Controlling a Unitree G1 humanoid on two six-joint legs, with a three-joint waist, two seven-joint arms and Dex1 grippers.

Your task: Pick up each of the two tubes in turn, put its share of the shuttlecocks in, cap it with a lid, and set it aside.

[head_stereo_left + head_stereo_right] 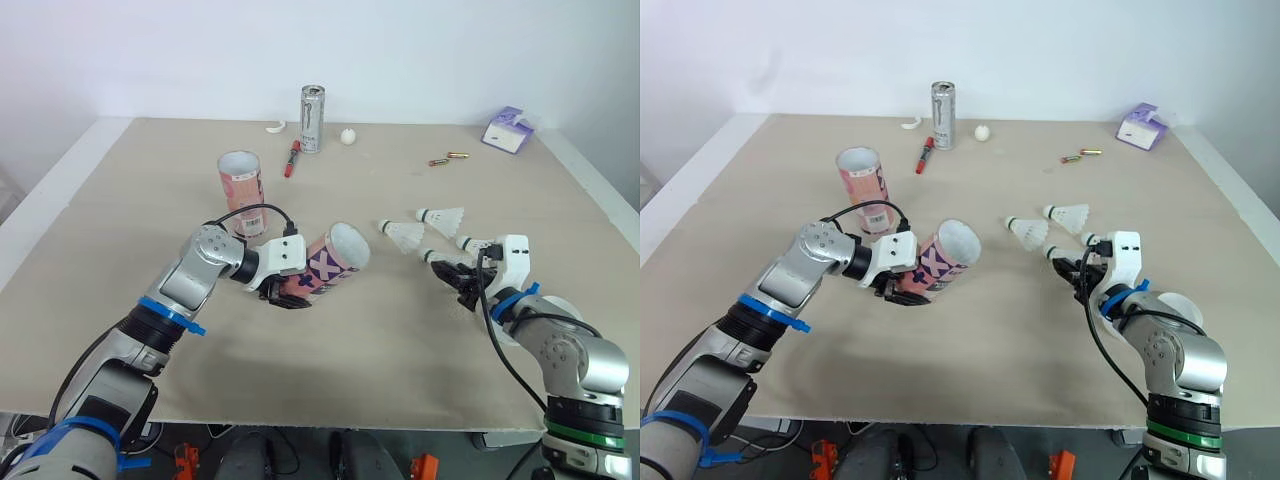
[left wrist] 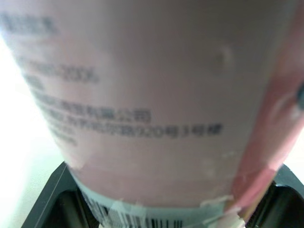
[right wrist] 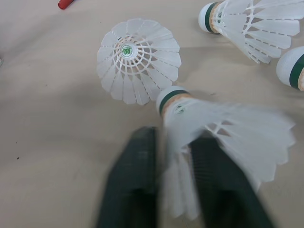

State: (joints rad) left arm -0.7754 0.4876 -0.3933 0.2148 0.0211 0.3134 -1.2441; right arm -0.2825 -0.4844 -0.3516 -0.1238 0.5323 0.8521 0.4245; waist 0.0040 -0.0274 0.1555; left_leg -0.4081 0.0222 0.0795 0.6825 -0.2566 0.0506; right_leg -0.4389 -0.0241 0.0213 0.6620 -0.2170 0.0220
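My left gripper [image 1: 283,296] is shut on a pink tube [image 1: 330,263], holding it tilted just above the table with its open mouth facing right. Its label [image 2: 142,104] sits close in the left wrist view. A second pink tube [image 1: 240,178] stands upright behind it. My right gripper [image 1: 452,272] is low at the table's right, its fingers [image 3: 130,185] closing on the feather skirt of a white shuttlecock [image 3: 223,128]. Three more shuttlecocks lie near it: one [image 1: 403,235] toward the tube, one [image 1: 442,216] farther back, one [image 1: 470,243] beside the gripper.
At the back stand a silver can [image 1: 312,118], a red pen [image 1: 292,158], a small white ball [image 1: 348,136] and a curved white piece [image 1: 274,127]. Batteries [image 1: 447,158] and a purple packet [image 1: 508,130] lie back right. A white round object [image 1: 1175,305] sits behind my right arm.
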